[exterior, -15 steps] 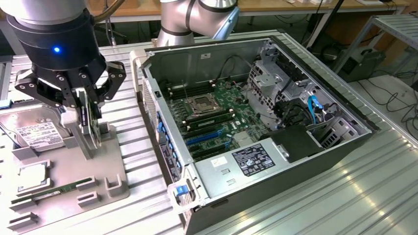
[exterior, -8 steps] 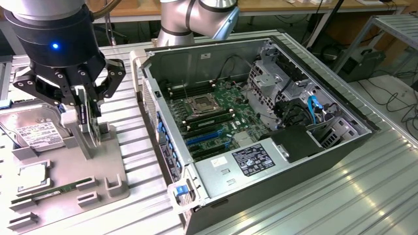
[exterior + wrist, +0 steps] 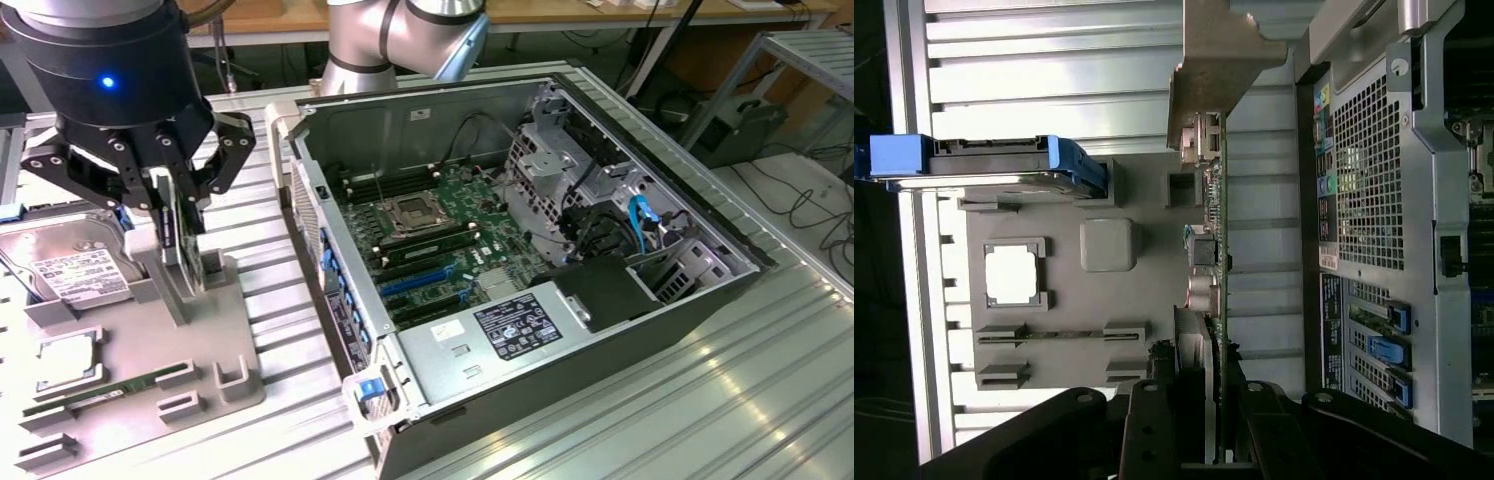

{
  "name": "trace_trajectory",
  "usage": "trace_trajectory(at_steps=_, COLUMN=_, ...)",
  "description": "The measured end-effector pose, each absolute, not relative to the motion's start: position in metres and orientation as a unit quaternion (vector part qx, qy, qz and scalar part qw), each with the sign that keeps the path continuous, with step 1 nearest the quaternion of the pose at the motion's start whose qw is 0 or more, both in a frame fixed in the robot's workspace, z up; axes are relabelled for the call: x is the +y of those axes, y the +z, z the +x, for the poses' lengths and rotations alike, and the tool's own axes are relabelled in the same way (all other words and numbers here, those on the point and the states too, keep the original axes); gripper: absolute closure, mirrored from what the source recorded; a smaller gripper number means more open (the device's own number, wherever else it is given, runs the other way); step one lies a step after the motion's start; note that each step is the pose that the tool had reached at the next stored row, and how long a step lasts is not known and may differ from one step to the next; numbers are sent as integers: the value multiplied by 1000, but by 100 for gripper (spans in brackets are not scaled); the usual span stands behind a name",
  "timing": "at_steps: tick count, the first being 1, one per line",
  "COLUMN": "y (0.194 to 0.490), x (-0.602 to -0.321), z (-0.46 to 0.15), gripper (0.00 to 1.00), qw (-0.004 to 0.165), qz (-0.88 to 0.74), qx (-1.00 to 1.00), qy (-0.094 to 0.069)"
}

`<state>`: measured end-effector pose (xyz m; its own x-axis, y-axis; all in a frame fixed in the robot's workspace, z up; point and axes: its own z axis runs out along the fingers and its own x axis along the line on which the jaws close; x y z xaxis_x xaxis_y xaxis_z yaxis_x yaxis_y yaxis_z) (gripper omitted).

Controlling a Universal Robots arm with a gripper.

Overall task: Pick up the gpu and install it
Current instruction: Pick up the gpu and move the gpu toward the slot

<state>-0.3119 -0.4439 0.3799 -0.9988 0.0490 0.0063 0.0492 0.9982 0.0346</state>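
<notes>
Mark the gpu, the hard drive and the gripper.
gpu (image 3: 1212, 70), wrist view, silver bracket end.
hard drive (image 3: 78, 268), exterior view, white label.
gripper (image 3: 171, 215), exterior view, midway between fingertips clamping the gpu.

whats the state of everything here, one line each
pincer: shut on the gpu
gpu: upright on edge, held over the gray tray, not in the case
hard drive: lying flat on the tray, label up
memory stick: lying in its tray holder
computer case: on its side, side panel off, open
blue card slots: empty
</notes>
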Motion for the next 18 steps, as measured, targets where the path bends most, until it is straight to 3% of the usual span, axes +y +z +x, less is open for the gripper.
trace_trajectory(at_steps=18, y=393, x=-444, z=-312, gripper=72, qw=3, qz=-25, qx=-1000, qy=-17)
